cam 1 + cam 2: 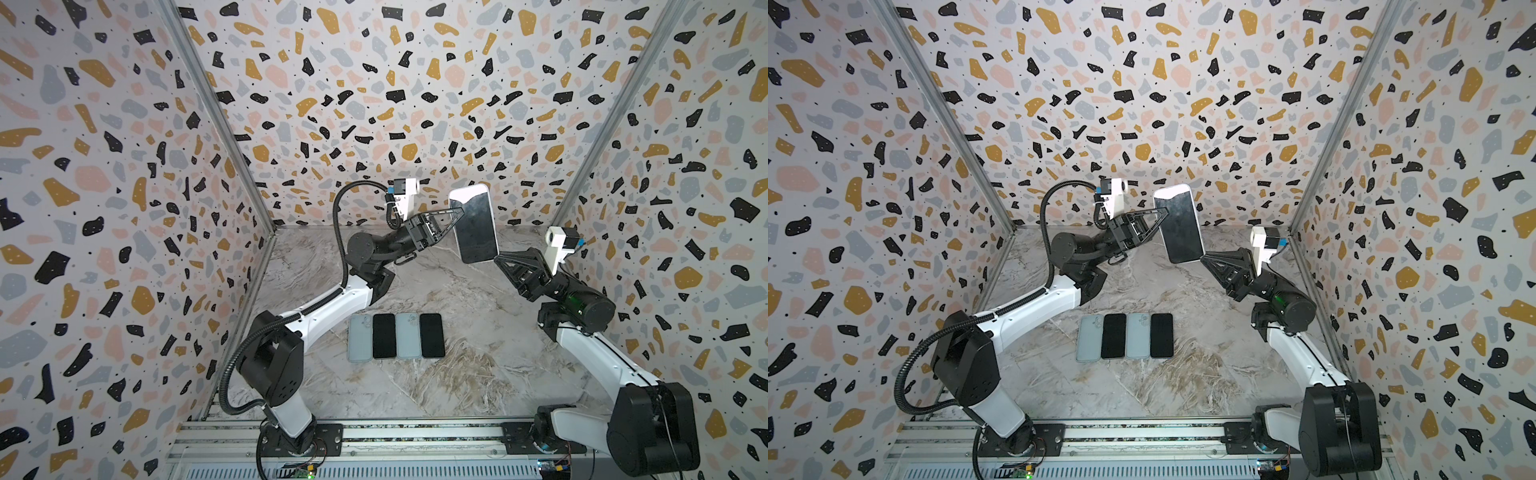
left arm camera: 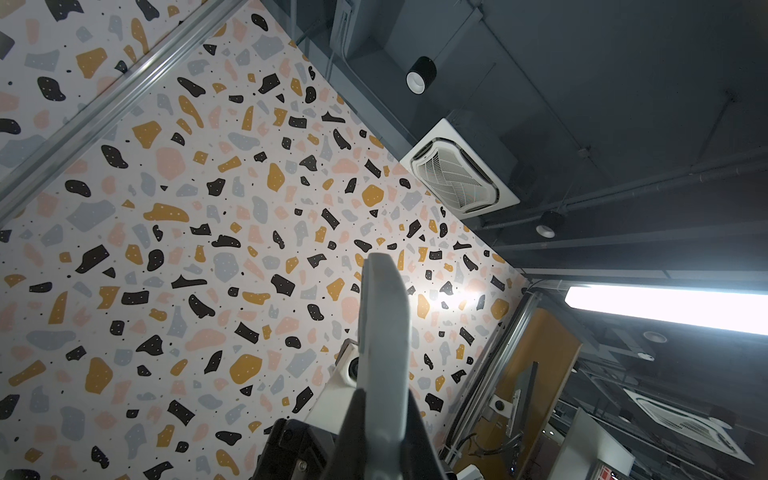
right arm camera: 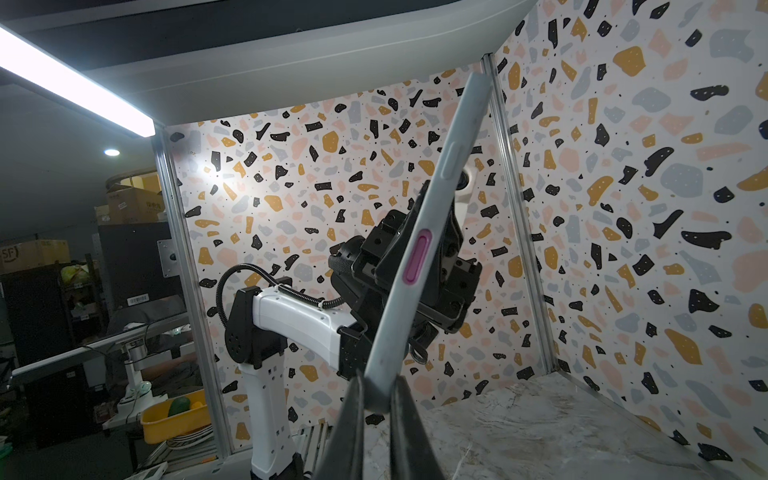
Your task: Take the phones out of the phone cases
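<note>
In both top views, one metal rail point(image 1: 415, 434) along the bottom edge carries the two arm bases. Just above it, at lower centre on the marble table point(image 1: 478, 374), four flat items lie side by side in a single close row. They are a pale case point(image 1: 360, 337), a black handset point(image 1: 384, 336), a second pale case point(image 1: 408, 336) and a second black handset point(image 1: 432, 335), so two of each.

Farther back, right of centre, a fifth item is held clear of the table. It is one phone point(image 1: 474, 232), on end and slightly tilted, dark screen toward the camera, seated in its pale phone case point(image 3: 453, 158).

The right gripper point(image 1: 496, 259) is clenched on the case's lower right corner. In the right wrist view its two dark fingers point(image 3: 353, 415) pinch the case's edge, and one pink side button point(image 3: 417, 259) shows along that edge. The left gripper point(image 1: 457, 218) grasps the case's left long edge, toward its upper half. In the left wrist view the case stands pinched between that gripper's two fingers point(image 2: 357, 432).
</note>
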`<control>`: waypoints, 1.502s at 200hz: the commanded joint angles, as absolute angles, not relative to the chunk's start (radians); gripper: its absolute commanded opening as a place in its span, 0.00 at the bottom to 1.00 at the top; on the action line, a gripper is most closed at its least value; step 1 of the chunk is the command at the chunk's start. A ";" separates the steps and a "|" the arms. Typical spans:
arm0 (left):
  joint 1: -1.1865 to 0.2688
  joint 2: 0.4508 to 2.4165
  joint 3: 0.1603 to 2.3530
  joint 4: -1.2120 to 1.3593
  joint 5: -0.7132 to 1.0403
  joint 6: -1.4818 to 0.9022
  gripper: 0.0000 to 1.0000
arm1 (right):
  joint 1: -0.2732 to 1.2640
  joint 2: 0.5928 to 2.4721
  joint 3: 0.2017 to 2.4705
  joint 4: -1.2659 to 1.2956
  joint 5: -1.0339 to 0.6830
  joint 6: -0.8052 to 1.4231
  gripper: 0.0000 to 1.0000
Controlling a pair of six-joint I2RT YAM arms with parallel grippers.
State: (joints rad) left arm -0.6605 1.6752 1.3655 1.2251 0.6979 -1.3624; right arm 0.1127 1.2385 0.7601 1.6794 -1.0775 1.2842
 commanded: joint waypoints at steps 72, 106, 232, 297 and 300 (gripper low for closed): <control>-0.628 1.523 1.420 1.357 0.756 -1.472 0.00 | 0.193 1.362 0.953 1.875 -1.144 1.284 0.07; -0.585 1.523 1.417 1.412 0.762 -1.532 0.00 | 0.222 1.412 1.017 1.876 -1.169 1.308 0.07; -0.491 1.502 1.336 1.475 0.789 -1.583 0.00 | 0.278 1.479 1.077 1.876 -1.183 1.327 0.10; -0.491 1.452 1.305 1.220 0.791 -1.376 0.00 | 0.254 1.465 1.039 1.870 -1.125 1.364 0.26; -0.491 1.447 1.304 1.183 0.788 -1.347 0.00 | 0.247 1.462 1.030 1.867 -1.114 1.370 0.29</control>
State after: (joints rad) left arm -0.4919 1.5360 1.2961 1.2438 0.8013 -1.4693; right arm 0.2829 1.4734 1.0542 1.6466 -1.1706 1.3380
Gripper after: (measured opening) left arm 0.117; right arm 0.221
